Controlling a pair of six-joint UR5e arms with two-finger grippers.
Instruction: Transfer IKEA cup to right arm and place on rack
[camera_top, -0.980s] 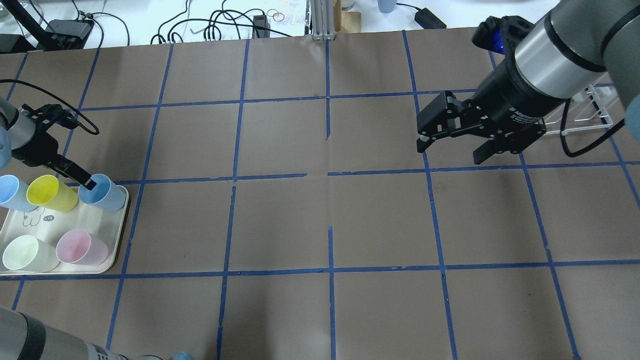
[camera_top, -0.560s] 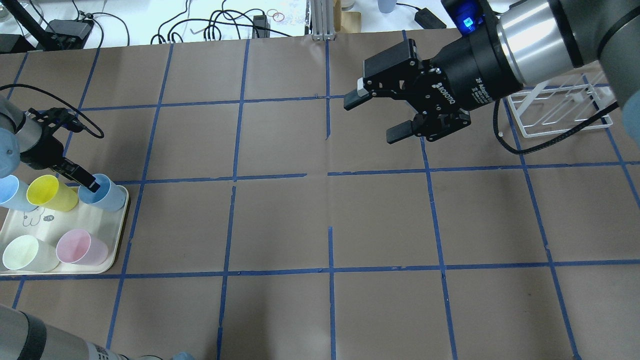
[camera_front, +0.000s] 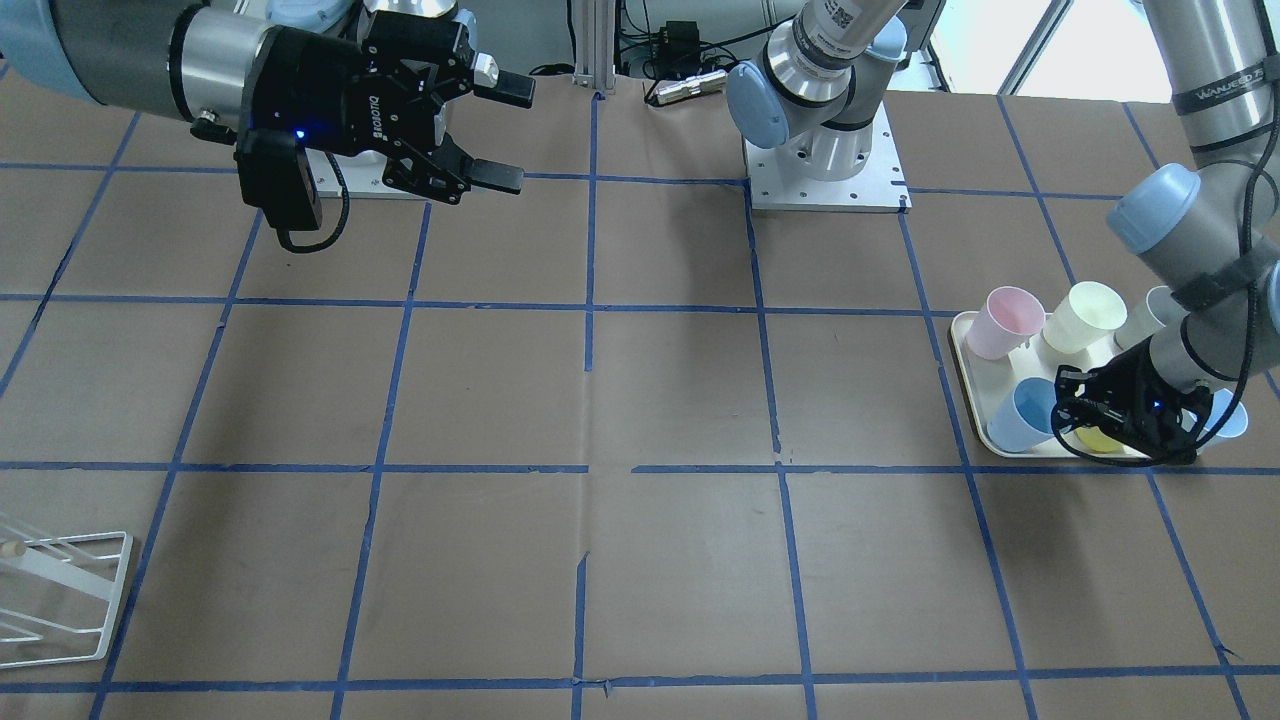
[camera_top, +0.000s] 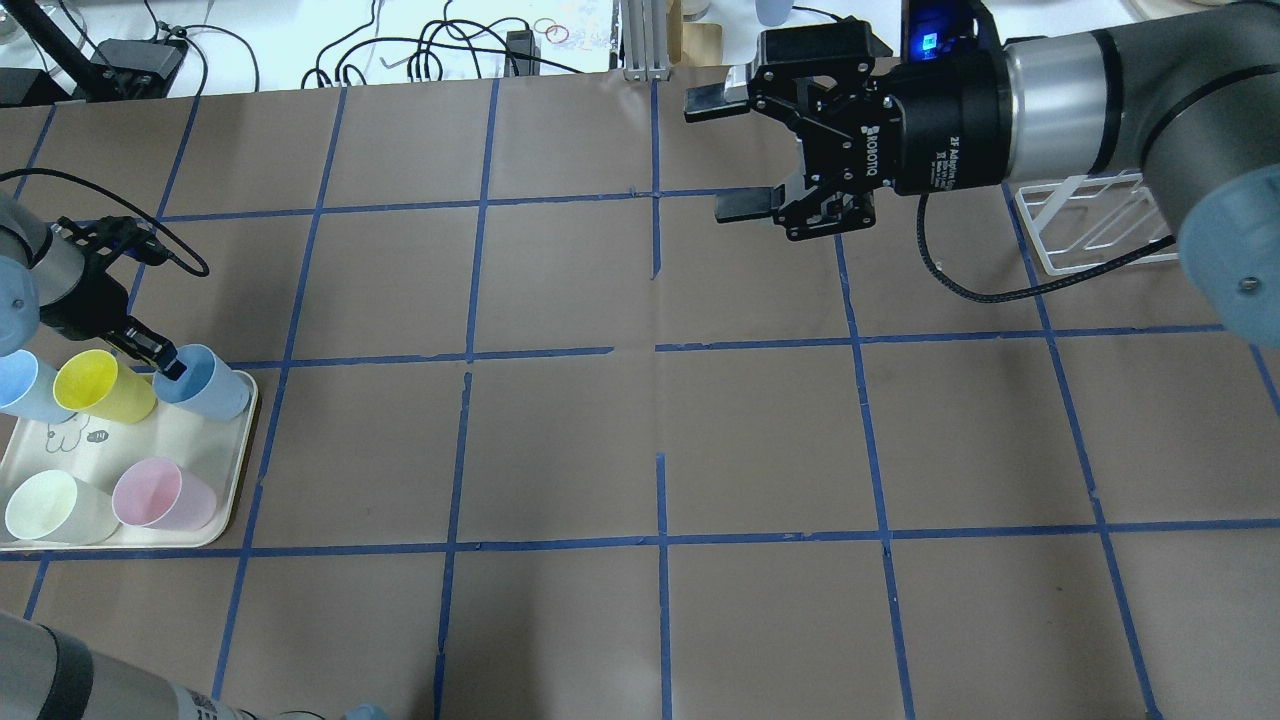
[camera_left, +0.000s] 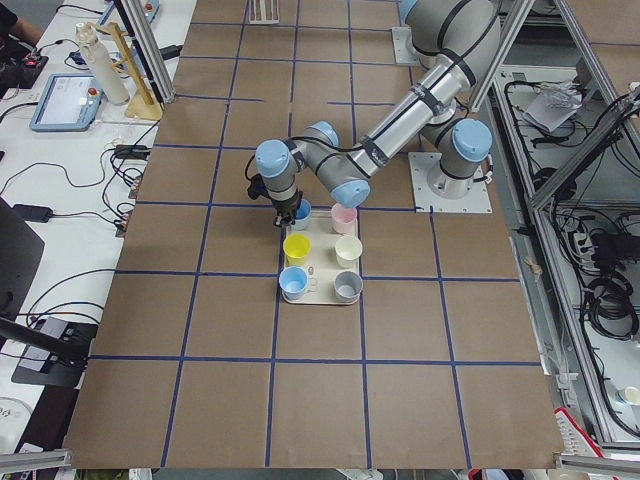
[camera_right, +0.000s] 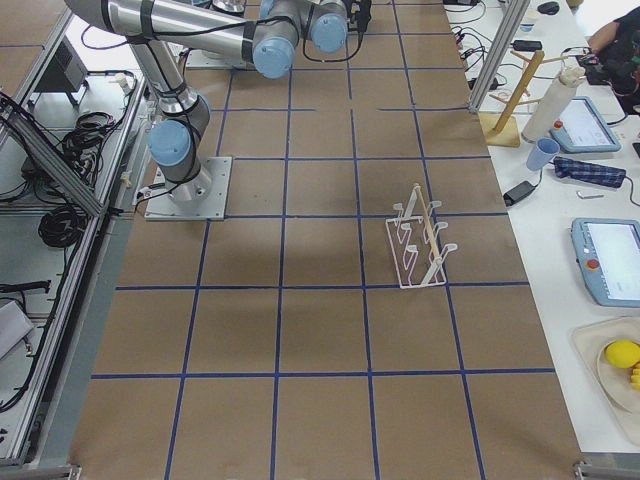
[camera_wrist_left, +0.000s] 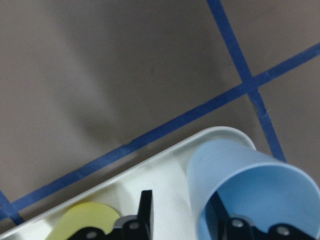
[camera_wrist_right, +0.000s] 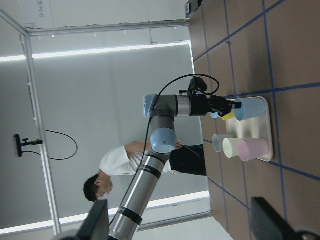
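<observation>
The IKEA cup (camera_top: 205, 385) is light blue and stands at the far right corner of the cream tray (camera_top: 238, 480). It also shows in the front view (camera_front: 1025, 415) and the left wrist view (camera_wrist_left: 250, 195). My left gripper (camera_top: 165, 362) is at its rim, one finger inside and one outside. The left wrist view shows a gap between the outer finger and the cup wall, so the jaws are narrowly open. My right gripper (camera_top: 720, 155) is open and empty, held in the air over the far middle of the table. The white wire rack (camera_top: 1090, 225) stands at the far right.
On the tray are also a paler blue cup (camera_top: 20, 385), a yellow cup (camera_top: 100, 385), a pale green cup (camera_top: 50, 505), a pink cup (camera_top: 160, 493) and a grey cup (camera_front: 1150, 310). Blue tape lines grid the brown table. Cables and boxes lie beyond its far edge.
My right arm has swung left and away from the rack to the far middle, turning its wrist, jaws still open. My left gripper has nearly closed at the cup's rim.
</observation>
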